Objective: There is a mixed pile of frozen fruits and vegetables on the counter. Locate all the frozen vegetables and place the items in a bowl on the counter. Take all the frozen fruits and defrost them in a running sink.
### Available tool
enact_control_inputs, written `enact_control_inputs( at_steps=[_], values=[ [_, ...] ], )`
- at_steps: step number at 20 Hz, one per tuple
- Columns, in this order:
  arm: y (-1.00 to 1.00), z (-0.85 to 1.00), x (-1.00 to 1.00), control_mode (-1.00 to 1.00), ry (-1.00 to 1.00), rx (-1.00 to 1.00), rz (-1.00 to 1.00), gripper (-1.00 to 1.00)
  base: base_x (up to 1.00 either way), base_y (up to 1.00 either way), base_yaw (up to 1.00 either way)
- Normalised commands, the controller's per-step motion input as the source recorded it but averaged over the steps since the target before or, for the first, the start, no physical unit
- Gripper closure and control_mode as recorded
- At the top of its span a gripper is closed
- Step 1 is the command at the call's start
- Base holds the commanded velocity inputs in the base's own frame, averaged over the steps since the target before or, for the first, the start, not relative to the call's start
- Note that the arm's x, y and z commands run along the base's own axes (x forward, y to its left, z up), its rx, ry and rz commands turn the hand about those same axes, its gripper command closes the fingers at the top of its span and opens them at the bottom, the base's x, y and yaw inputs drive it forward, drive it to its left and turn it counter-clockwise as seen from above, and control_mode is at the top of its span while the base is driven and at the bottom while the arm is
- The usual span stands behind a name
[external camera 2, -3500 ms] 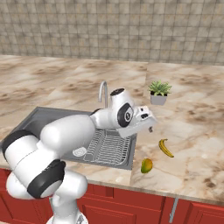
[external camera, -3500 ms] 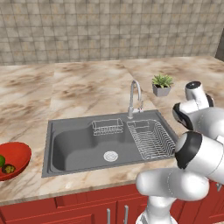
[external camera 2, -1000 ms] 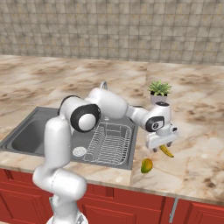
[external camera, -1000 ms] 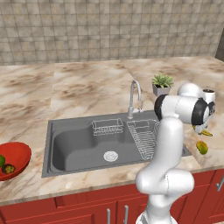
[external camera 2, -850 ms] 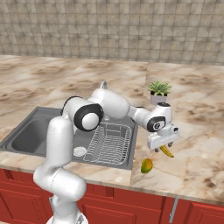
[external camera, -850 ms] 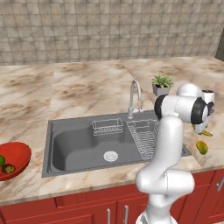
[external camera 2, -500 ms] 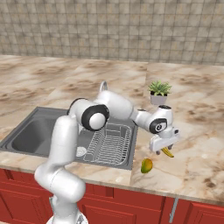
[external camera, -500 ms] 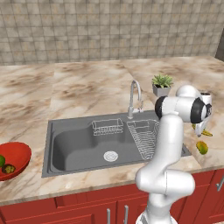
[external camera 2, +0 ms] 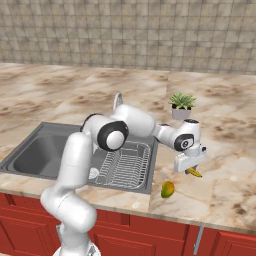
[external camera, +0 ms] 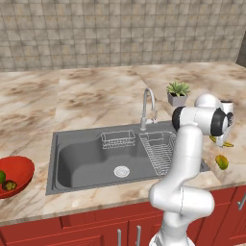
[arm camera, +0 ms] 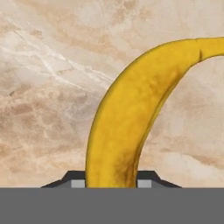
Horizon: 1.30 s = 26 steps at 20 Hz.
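**Gripper Clamps Down on Banana at Counter's Edge**

The counter (external camera: 96, 96) stretches beige and brown around the dark sink (external camera: 91, 158), its curved tap (external camera: 149, 103) not visibly running. Far to the left sits the red bowl (external camera: 21, 168), already holding two green vegetables (external camera: 6, 181), so that half of the job looks done. The white arm reaches right past the dish rack (external camera 2: 125, 165) toward the fruit. A second ago its jaws stood wide over the banana (arm camera: 127, 131); now the gripper (external camera 2: 190, 165) has closed on it, the two dark fingertips (arm camera: 146, 177) pressed against either side of the yellow curve, which lies low against the marble. The first fruit appears secured, with lift and carry to the sink yet to come. The yellow-green oval fruit (external camera 2: 168, 189) lies untouched near the counter's front edge, just beside the banana.
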Motion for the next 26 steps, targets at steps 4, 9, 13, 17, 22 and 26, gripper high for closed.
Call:
enact_control_inputs(
  at_steps=[4, 9, 13, 17, 22, 26],
  values=[
    [0.0, 0.02, -0.03, -1.0, 0.0, 0.08, 0.01, 1.0, 0.0, 0.0, 0.0],
    [0.27, 0.46, -0.29, -1.0, -0.06, 0.07, 0.07, 1.0, 0.0, 0.0, 0.0],
    [0.5, 0.78, -0.32, -1.0, -0.1, 0.04, 0.12, 1.0, 0.0, 0.0, 0.0],
    [0.69, 0.64, -0.27, -1.0, -0.07, 0.07, 0.15, 1.0, 0.0, 0.0, 0.0],
    [0.84, 0.16, -0.28, -1.0, -0.02, 0.05, 0.17, 1.0, 0.0, 0.0, 0.0],
    [0.96, 0.0, -0.22, -1.0, 0.0, 0.0, 0.14, 1.0, 0.0, 0.0, 0.0]
  ],
)
